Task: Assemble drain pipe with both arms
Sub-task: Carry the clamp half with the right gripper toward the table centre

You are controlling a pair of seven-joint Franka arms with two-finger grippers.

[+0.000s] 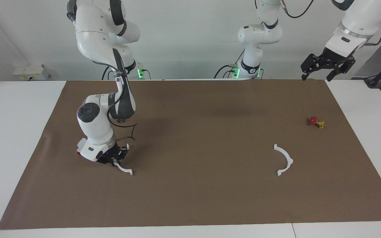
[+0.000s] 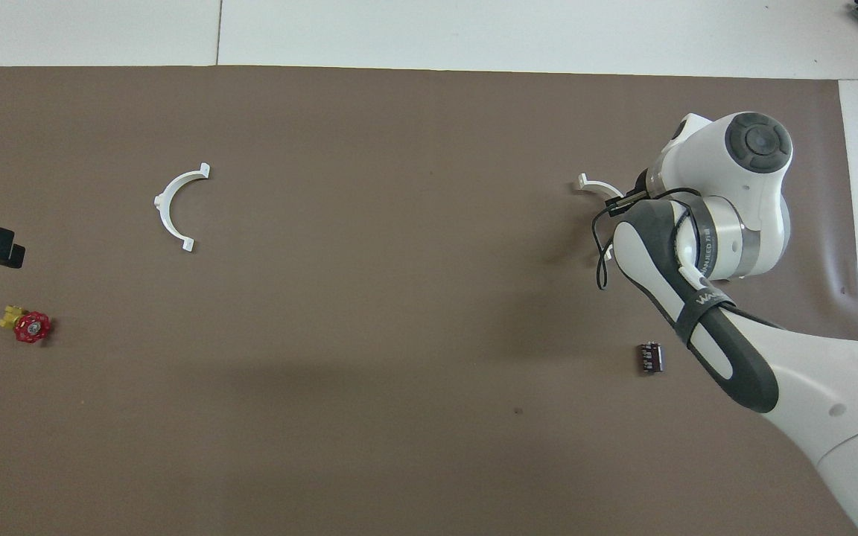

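A big brown mat (image 1: 193, 198) covers the table, and every small thing lies flat on it. No box, bowl or tray shows here.

The right gripper (image 1: 113, 160) is down low at the mat, toward the right arm's end of the table. Its jaws are squeezed together on one white half-ring (image 1: 124, 169). One end of this half-ring sticks out from the gripper, and its other end peeks out on the side nearer the robots. In the overhead view the arm covers most of it, so only its tips show.

The second half-ring (image 1: 284, 159) lies alone on the mat, toward the left arm's end of the table. Nothing touches it. The two half-rings are well apart.

The left gripper (image 1: 326, 67) waits up in the air, over the mat's edge at the left arm's end. Its jaws are apart and hold nothing.

A little red and yellow valve (image 1: 316, 122) sits near the free half-ring, a bit nearer to the robots. A small dark block (image 2: 650, 357) lies beside the right arm, nearer to the robots than the held half-ring.
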